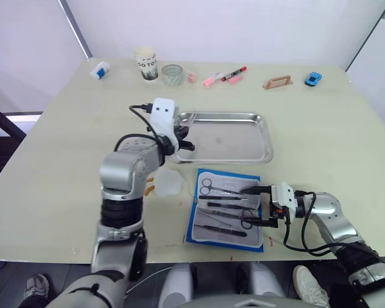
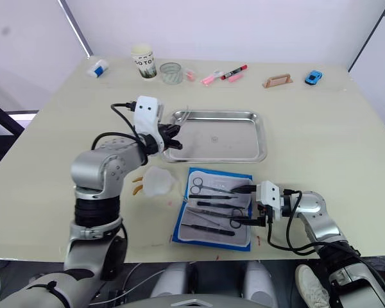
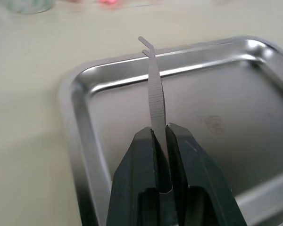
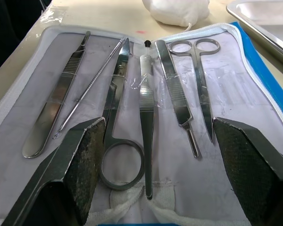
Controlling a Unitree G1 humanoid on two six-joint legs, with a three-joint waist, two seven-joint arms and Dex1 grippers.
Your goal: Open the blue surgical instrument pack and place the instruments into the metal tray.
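One tweezers point(image 3: 153, 89) is clamped in the left gripper point(image 3: 161, 134) over the left end of the tray point(image 1: 264, 142), tips angled past the rim. Risk: if let go here it may tip onto the rim and slide out to the table; grip is near the tail, so it can also swivel. Pack point(image 2: 244, 176) lies open just in front of the tray, six or so instruments point(image 4: 146, 117) still under the loops. Right gripper point(image 4: 155, 160) hovers low over them, fingers wide apart. Risk: tools lie close together, so closing may catch two, or drag the light pack along since nothing pins it. Tray otherwise bare.
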